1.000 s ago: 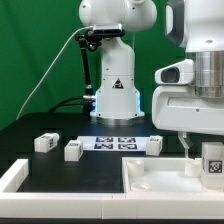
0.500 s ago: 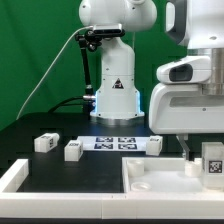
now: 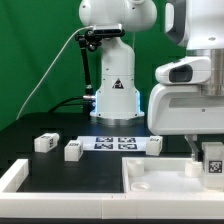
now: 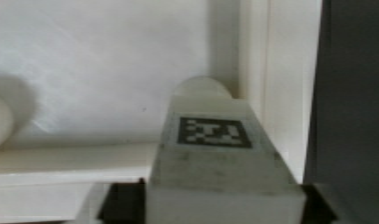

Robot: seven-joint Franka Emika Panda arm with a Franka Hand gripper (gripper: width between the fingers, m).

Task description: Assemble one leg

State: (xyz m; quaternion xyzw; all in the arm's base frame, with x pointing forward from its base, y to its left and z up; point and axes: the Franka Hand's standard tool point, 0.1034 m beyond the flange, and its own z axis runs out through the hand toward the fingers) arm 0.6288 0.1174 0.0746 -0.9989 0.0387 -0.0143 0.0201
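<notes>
Almost nothing has moved since half a second ago: we see the pincer (image 4: pixel 214 202) holding the same spot at the exterior view's right, after a turn in place since the frame a second back. It is clamped on the leg (image 3: pixel 213 160), tag facing the exterior camera, over the near right corner of the white panel (image 3: pixel 160 177); we can't tell if leg and panel touch. Three other legs (image 3: pixel 72 150) lie unmoved on the black table (image 3: pixel 60 172), two to the exterior view's left of the marker board (image 3: pixel 115 142), one just beside its right end.
</notes>
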